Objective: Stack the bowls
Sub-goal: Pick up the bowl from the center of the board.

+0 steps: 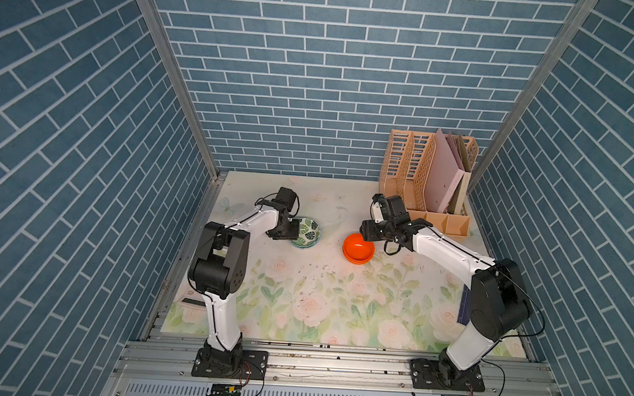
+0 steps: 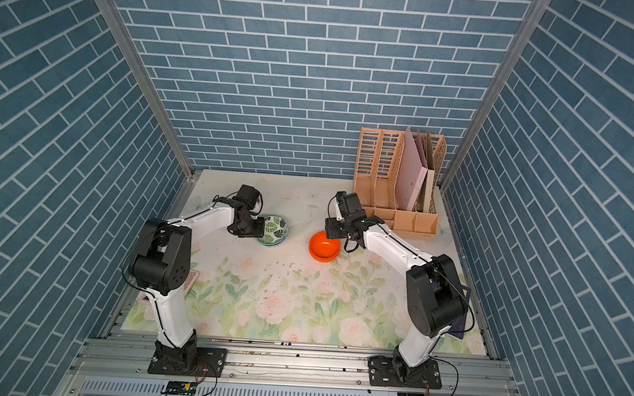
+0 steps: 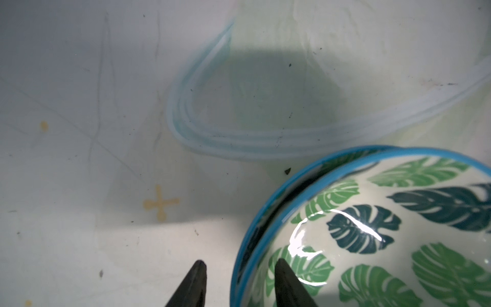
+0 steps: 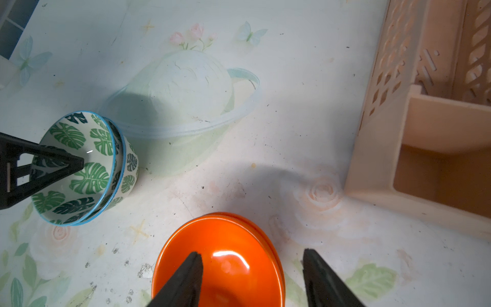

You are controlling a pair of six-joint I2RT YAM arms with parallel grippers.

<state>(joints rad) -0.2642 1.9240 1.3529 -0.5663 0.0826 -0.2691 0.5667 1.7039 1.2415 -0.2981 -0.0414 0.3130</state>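
Two leaf-print bowls [image 1: 308, 233] [image 2: 277, 231] sit nested at the back left, the upper one tilted in the lower [image 4: 90, 170]. My left gripper [image 1: 293, 232] [image 3: 240, 261] straddles their near rim [image 3: 372, 226]. One finger is inside the upper bowl and the other outside, with a gap to the rim still showing. Two orange bowls [image 1: 358, 249] [image 2: 324, 247] are nested at the back middle. My right gripper [image 1: 366, 235] [image 4: 252, 251] stands open over their rim [image 4: 233, 239], one finger above the inside and one outside.
A beige file organizer [image 1: 422, 175] [image 4: 438, 133] with folders stands at the back right, close behind the right arm. A small card [image 1: 194, 301] lies at the left front by the left arm. Blue brick walls close in three sides.
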